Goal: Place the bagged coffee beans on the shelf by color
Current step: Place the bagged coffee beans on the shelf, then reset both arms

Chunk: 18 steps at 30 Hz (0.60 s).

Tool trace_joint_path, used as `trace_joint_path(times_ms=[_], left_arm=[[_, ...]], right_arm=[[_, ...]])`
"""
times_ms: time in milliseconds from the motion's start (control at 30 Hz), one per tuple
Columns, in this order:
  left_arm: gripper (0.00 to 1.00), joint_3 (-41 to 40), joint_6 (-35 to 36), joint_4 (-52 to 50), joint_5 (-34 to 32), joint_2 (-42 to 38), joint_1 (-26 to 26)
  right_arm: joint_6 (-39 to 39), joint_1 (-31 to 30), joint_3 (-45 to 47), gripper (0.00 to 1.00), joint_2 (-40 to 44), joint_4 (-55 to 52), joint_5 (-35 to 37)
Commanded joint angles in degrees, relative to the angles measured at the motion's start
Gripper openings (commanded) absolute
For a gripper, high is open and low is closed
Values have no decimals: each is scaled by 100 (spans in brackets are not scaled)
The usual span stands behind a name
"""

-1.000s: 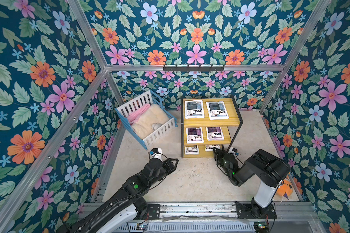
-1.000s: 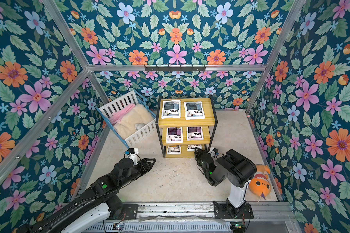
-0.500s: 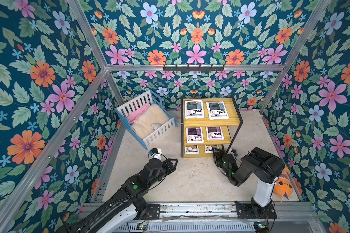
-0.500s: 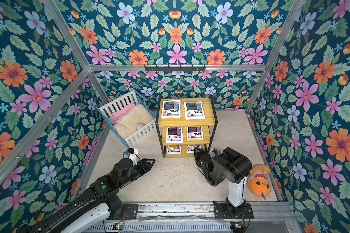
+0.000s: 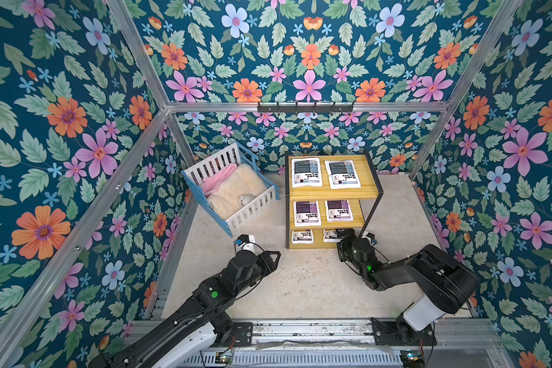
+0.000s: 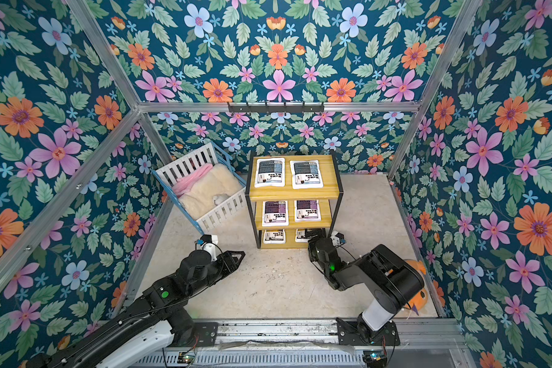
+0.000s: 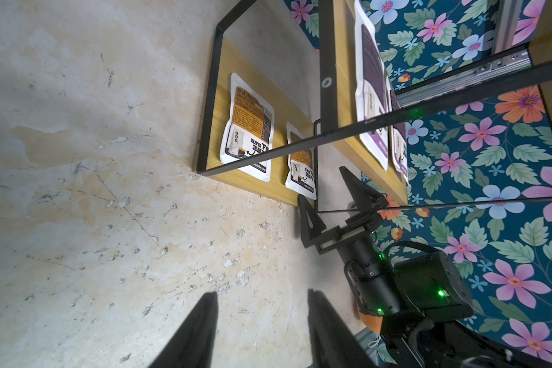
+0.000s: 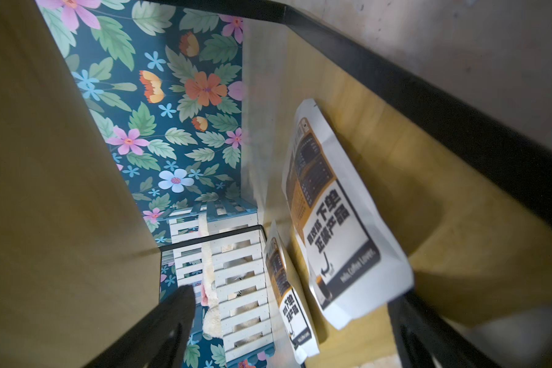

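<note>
We note right claw [image 7: 321,183] spread wide, empty, just beside white yellow-brown-labelled flat pouch [image 8: 338,229]; left claw [image 7: 262,293] half-spread, holding nothing.

So the shelf [image 5: 332,193] stands right on the scuffed beige floor [image 5: 300,280], near the back wall: three stepped yellow boards in a black frame. On the top board, one blue-grey pouch [image 5: 306,172] lies flat beside a second blue-grey pouch [image 5: 343,173], with a small gap between them. The middle board is the same deal, with a purple pouch [image 5: 306,212] next to another purple pouch [image 5: 339,210]. On the bottom board, a yellow-brown pouch [image 7: 247,127] lies flat beside its twin yellow-brown pouch [image 7: 300,169], not touching. Also on the floor are a white-and-blue crib [image 5: 230,191] just beside the shelf and an orange toy [image 6: 416,296] over by the right wall, mostly hidden.
</note>
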State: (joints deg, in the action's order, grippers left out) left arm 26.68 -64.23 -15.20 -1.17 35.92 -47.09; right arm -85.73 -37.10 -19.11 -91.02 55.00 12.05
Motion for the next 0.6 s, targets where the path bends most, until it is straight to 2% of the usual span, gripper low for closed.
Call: trace_joint_path(times_ms=[0,167,267,367,467,533,567], left_arm=[[52,5,78,-1,-75,-2,8],[52,22,95,-84,-138,3,15],[53,31,119,-128,-185,3,16],[54,98,202,-253,-268,51,15],[59,240,352,-402,-333,144,48],[75,446,489,-679,-538,244,68],[94,545,533,-864,-732,274,70]], right_arm=[[-171,-74,-30,99,435,-1524,-190],[-164,-288,242,99,1691,-2853,-230],[-41,-414,442,99,2809,-3869,-311],[570,-574,134,98,4196,-5830,-42],[1189,-583,-654,99,5149,-8103,650],[1458,-574,-1158,99,5430,-9115,1208],[1565,-536,-1328,99,5446,-9387,1431]])
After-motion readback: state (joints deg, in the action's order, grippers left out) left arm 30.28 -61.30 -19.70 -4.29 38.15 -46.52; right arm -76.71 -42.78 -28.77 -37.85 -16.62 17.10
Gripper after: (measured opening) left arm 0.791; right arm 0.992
